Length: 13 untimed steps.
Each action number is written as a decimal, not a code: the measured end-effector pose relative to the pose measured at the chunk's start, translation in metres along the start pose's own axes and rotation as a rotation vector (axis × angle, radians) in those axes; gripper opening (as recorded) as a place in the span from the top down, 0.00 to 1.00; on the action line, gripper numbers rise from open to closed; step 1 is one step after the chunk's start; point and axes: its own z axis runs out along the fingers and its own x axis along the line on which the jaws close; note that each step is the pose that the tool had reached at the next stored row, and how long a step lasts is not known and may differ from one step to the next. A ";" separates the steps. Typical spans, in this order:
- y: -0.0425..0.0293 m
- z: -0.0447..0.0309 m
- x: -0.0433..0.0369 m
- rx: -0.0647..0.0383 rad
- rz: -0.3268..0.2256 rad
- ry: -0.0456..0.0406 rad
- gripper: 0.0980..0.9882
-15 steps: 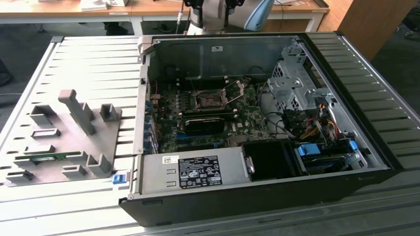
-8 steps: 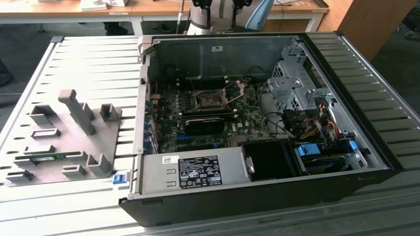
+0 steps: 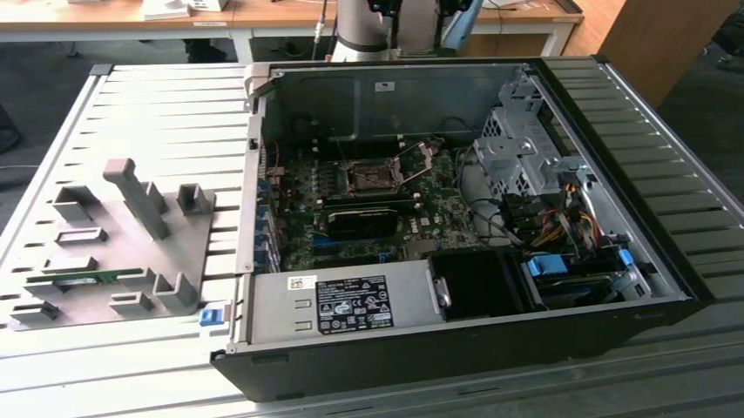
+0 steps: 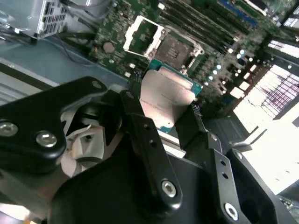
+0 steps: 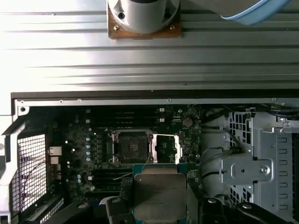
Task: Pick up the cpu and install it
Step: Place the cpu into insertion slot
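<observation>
The cpu, a flat square chip with a silvery-grey top and a thin greenish rim, sits between my two black fingers. My gripper is shut on it. In both wrist views the cpu hangs in the air above the motherboard, a short way off the bare socket. The socket stands uncovered, with its metal load plate flipped open beside it. In the exterior view the socket lies in the middle of the green board inside the open computer case.
A grey fixture plate with plastic blocks and a narrow green strip lies at the exterior view's left. Beside the board the case holds a drive cage, cables and a power supply. The arm's base stands behind the case.
</observation>
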 end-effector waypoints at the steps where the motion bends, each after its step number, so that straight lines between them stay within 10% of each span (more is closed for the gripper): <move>1: 0.0001 0.0001 -0.0031 0.000 0.000 -0.0001 0.50; 13: 0.0004 0.0003 -0.0089 0.001 0.027 -0.0004 0.50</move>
